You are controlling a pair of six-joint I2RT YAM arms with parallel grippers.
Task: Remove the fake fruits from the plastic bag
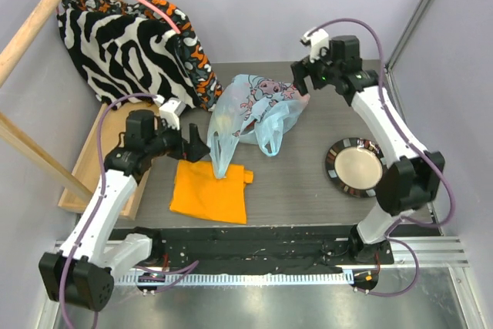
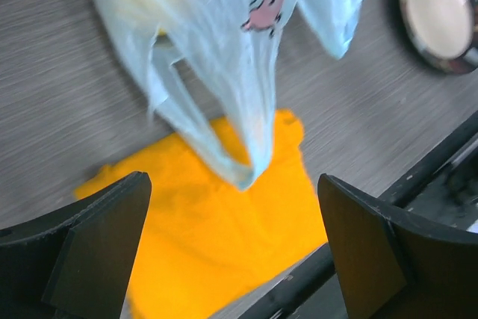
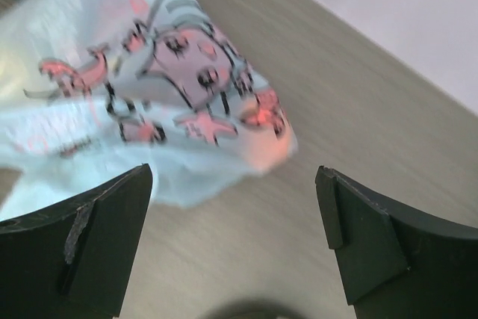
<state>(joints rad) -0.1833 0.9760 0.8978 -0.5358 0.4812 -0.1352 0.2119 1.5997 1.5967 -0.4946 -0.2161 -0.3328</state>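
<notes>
Hanging open and empty, the left claw [image 1: 202, 144] has the plastic bag [image 1: 250, 109] just ahead of its fingers. One loop handle of the bag lies on the orange cloth [image 1: 209, 194] below this claw. The right claw [image 1: 299, 82] is also open and holds nothing; the printed end of the bag is just in front of it. A yellow fruit [image 1: 219, 123] shows faintly through the bag on the left claw's side.

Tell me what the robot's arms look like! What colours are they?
The left arm and right arm are both white tubes with chunky black joints. A thin purple cable loops along each one. The left pincer and right pincer are black, each with two broad wedge-shaped fingers.
</notes>
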